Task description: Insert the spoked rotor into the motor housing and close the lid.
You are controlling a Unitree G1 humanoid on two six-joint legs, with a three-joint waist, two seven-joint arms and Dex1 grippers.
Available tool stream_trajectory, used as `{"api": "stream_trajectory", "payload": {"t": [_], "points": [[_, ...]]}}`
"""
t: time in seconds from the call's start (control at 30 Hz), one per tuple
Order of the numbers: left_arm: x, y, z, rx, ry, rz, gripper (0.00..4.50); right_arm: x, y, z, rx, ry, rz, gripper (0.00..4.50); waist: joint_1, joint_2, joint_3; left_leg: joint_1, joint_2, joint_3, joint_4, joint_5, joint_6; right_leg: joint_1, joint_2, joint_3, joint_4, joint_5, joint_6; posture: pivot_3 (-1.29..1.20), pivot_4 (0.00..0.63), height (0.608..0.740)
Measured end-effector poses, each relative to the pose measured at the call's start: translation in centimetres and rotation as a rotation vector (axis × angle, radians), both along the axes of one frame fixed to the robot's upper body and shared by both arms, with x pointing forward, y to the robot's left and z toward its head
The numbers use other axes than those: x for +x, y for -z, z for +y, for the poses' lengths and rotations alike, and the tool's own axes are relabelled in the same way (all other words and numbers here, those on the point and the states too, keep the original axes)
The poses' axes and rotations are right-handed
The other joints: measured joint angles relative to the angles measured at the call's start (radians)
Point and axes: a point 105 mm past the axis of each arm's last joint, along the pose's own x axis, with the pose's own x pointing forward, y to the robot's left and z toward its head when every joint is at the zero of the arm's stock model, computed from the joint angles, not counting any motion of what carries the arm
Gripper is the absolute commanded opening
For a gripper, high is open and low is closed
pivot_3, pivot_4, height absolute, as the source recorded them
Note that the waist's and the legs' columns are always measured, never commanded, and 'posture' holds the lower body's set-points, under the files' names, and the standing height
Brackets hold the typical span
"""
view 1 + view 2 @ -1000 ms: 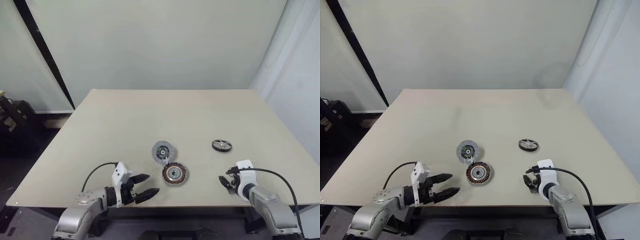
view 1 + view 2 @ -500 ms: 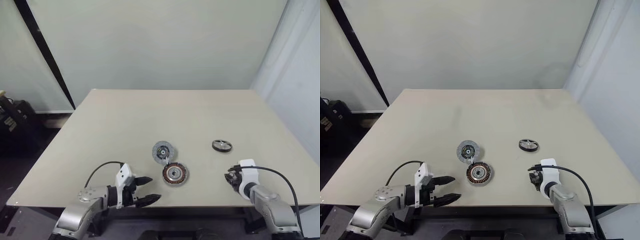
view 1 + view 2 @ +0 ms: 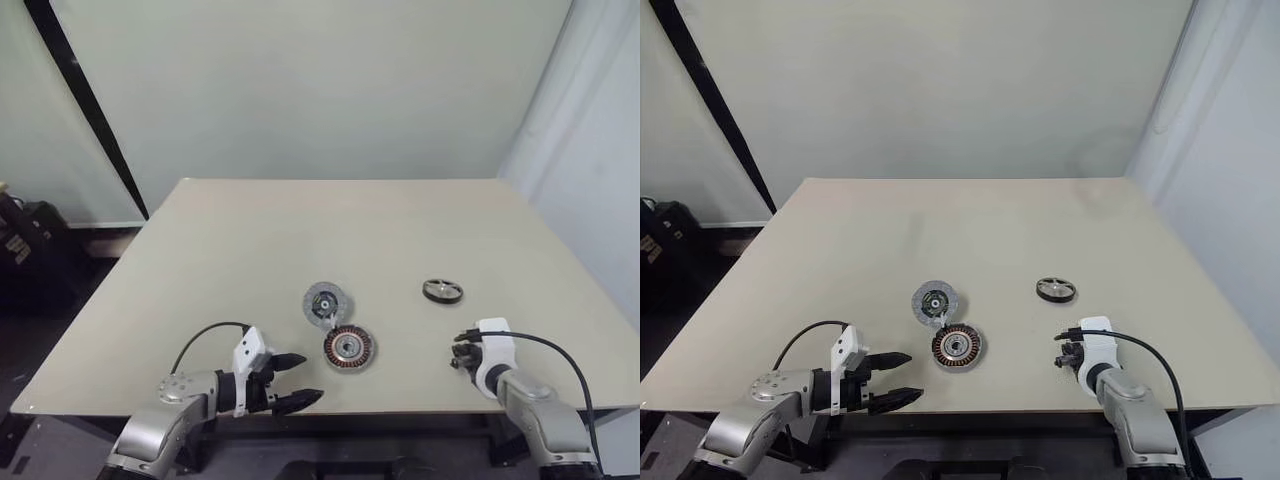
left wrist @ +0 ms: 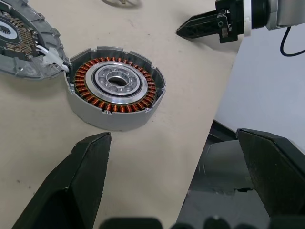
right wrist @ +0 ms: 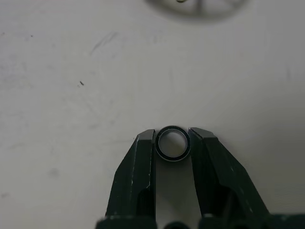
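Observation:
The motor housing (image 3: 349, 348), a silver shell with copper windings, sits near the table's front edge, and the grey lid (image 3: 327, 302) lies touching its far left side. To the right lies the dark spoked rotor (image 3: 442, 291), apart from both. My left gripper (image 3: 298, 378) stands open at the front edge, left of the motor housing (image 4: 114, 93), pointing at it with nothing between its fingers. My right gripper (image 5: 172, 143) is shut on a small black-rimmed ring (image 5: 172, 142), low over the table just in front of the rotor (image 5: 200, 5).
The beige table (image 3: 250, 250) reaches back to a pale wall. Its front edge runs just under both grippers. A white curtain (image 3: 590, 150) hangs past the right edge, and dark equipment (image 3: 25, 235) stands on the floor at the left.
My right gripper's fingers have drawn together on the small ring. The left gripper has stayed open in about the same place. The parts on the table have not moved.

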Motion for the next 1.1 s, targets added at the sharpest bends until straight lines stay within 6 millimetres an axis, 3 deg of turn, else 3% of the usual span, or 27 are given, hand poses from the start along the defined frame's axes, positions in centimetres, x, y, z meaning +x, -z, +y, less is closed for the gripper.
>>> {"api": "stream_trajectory", "payload": {"t": [0.2,0.5,0.63,0.87,1.1], "points": [[0.1,-0.1,-0.1,0.014,0.010,-0.015,4.50,1.2,-2.2,3.4,0.044,-0.123,-0.064,0.71,-0.014,0.001,0.000,-0.001,0.000,0.000,-0.002,0.000,0.000,0.000,0.000,0.000,0.000,0.000,0.000,0.00,0.000,0.740],[0.9,0.0,0.5,0.026,-0.021,-0.057,4.50,2.3,-4.0,11.2,0.120,-0.375,-0.095,0.71,-0.014,0.001,0.000,-0.001,0.000,0.000,-0.001,0.000,0.000,-0.001,0.000,0.000,0.000,0.000,0.000,0.00,0.000,0.740],[1.5,0.1,1.4,0.054,-0.058,-0.099,4.50,2.5,-4.5,13.8,0.142,-0.457,-0.103,0.71,-0.014,0.001,0.000,0.000,0.000,-0.001,-0.002,0.000,0.000,-0.001,0.000,0.000,0.000,0.000,0.000,0.00,0.000,0.740],[2.3,-0.2,2.2,0.055,-0.123,-0.159,4.50,1.8,-3.9,16.5,0.171,-0.558,-0.070,0.71,-0.014,0.001,0.000,-0.001,0.000,-0.001,-0.002,0.000,0.000,-0.001,0.000,0.000,0.000,0.000,0.000,0.00,0.000,0.740],[2.0,0.1,2.3,0.053,-0.146,-0.166,4.50,1.4,-3.2,17.6,0.180,-0.597,-0.043,0.71,-0.014,0.001,0.000,-0.001,0.000,-0.001,-0.001,0.000,0.000,-0.001,0.000,0.000,0.000,0.000,0.000,0.00,0.000,0.740]]}}
